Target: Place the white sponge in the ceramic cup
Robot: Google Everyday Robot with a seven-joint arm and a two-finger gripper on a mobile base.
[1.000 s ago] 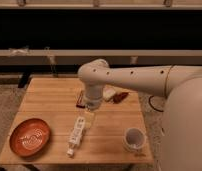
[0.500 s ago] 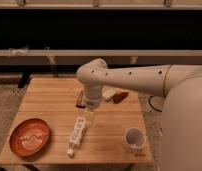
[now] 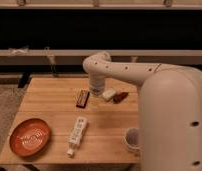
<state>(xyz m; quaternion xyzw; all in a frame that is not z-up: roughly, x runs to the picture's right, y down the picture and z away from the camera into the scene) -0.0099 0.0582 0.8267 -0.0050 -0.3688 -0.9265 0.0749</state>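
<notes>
Gripper has shifted slightly toward 12 o'clock since half a second ago; everything on the table stays put. It hangs low over the back of the table, just at 9 o'clock of the white sponge. Its grip state can't be told. A small dark red object touches the sponge at 3 o'clock. A dark brown block sits at the gripper's 8 o'clock. A white remote-like stick lies at 6 o'clock, an orange plate at 8 o'clock. The sponge is a cream, soft-edged block, lying flat. The ceramic cup stands upright, well apart at the sponge's 5 o'clock, partly hidden by the robot's body.
</notes>
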